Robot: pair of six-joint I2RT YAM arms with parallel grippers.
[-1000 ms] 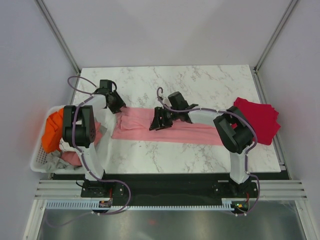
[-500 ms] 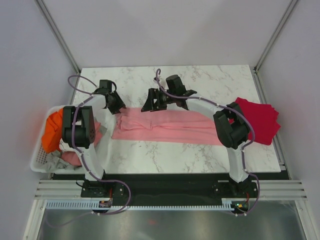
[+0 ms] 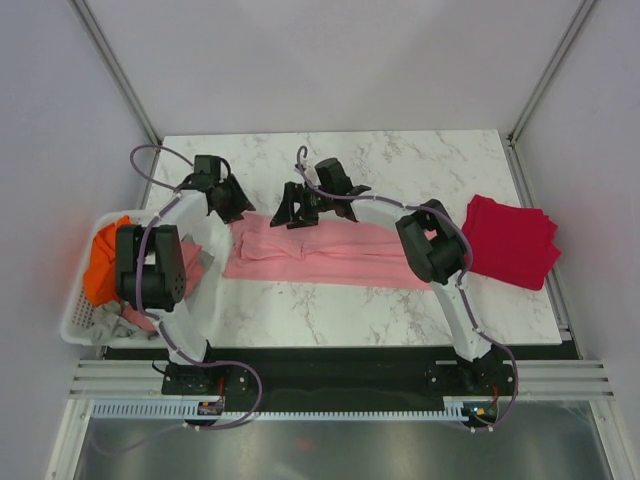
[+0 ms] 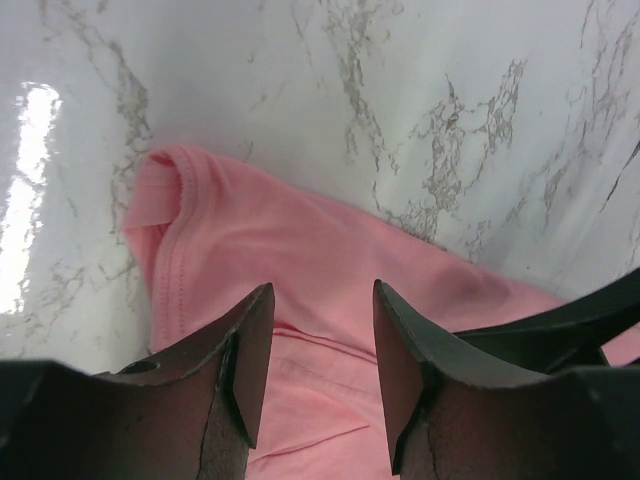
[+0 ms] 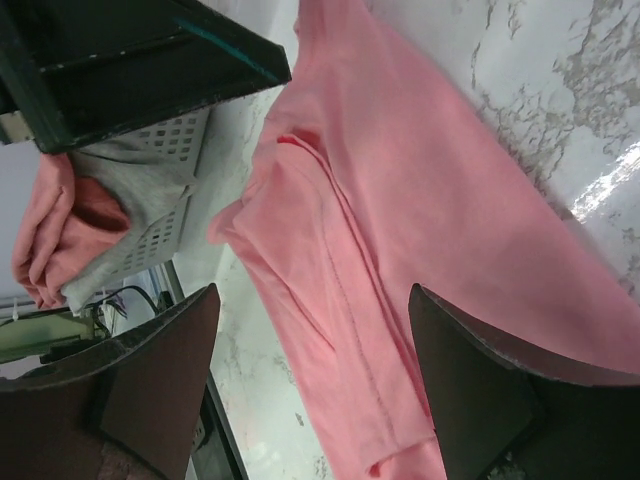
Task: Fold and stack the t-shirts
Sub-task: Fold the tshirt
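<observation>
Across the marble desk (image 3: 330, 310), from 9 toward 3 o'clock: the pink t-shirt (image 3: 330, 255), lying as a long flat band, folded lengthwise but not yet into a rectangle. At 8 o'clock, off the desk's edge: a white basket (image 3: 72, 325) with orange and grey cloth inside. At 3 o'clock: the red t-shirt (image 3: 510, 240), already folded and lying just past the pink band's end.

Right claw (image 3: 290, 208), a second ago down on the band's middle, now lifted off and swung to 11 o'clock, released and spread wide over the pink shirt's left-middle part, nothing between the fingers. Likely a crease just pressed and let go. Left claw (image 3: 236, 208) nearly unmoved, half parted above the left end, pinching nothing visible. Next, probably: crosswise folds, then stacking with the red.
</observation>
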